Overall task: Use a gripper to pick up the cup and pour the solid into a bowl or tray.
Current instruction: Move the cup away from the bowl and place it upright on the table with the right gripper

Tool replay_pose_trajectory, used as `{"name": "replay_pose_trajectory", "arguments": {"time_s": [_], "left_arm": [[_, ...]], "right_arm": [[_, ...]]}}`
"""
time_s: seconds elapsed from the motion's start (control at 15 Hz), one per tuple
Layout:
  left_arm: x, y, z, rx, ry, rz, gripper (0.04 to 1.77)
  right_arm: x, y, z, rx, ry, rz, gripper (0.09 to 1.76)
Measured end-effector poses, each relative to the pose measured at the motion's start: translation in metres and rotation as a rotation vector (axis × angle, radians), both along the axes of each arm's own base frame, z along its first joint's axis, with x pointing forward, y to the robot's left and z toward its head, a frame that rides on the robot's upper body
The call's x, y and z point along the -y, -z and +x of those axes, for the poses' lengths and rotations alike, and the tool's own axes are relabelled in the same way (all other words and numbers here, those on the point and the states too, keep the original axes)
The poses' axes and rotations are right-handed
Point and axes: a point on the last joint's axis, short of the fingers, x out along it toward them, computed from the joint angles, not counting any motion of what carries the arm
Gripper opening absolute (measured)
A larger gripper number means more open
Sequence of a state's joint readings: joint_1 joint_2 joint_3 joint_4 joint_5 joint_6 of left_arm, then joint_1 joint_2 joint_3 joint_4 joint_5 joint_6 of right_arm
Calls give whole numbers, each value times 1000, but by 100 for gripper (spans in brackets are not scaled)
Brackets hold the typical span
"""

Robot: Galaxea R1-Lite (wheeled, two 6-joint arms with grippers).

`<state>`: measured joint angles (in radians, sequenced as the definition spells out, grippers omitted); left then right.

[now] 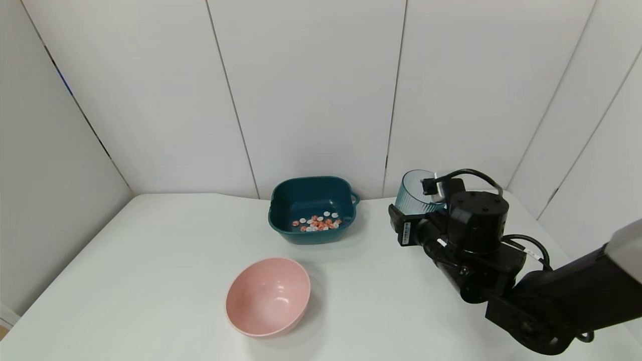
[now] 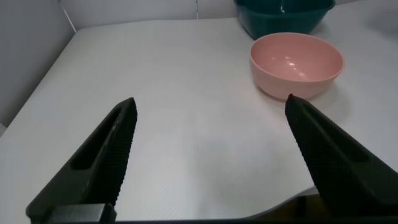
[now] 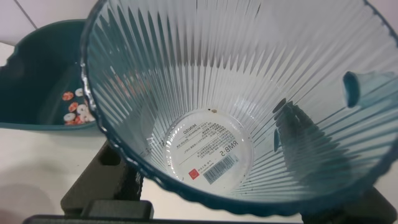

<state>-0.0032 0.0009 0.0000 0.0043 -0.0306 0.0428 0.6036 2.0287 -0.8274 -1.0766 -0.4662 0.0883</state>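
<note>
The right gripper point(image 1: 424, 213) holds the empty cup point(image 1: 415, 198) clamped above the counter point(image 1: 150, 260), right of the teal basin point(image 1: 312, 208) holding the solid point(image 1: 317, 223). The pink bowl point(image 1: 267, 296) sits nearer. The left gripper point(image 2: 208, 162) hovers spread wide.

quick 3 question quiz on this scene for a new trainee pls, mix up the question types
1. True or false: the cup in the right end effector has pieces left inside.
2. Where do the orange-red and white pieces lie? A) in the pink bowl B) in the teal basin C) on the table
3. Fill in: the left end effector hangs over the table with its jaws ____.

Key
1. False. The right wrist view shows only a label sticker on the cup's bottom.
2. B. The pink bowl holds nothing.
3. Open, with nothing between them.
</note>
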Motion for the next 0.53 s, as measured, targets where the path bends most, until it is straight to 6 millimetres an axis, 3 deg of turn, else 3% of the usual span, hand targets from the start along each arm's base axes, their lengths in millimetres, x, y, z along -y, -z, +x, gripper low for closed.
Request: {"name": "replay_pose_trajectory", "arguments": {"time_s": [0.33,0.53], "left_arm": [[0,0,0,0,0,0,172],[0,0,0,0,0,0,172]], "right_arm": [[0,51,13,29,-62,-84,133],[1,70,17,-12,-95,-133,133]]}}
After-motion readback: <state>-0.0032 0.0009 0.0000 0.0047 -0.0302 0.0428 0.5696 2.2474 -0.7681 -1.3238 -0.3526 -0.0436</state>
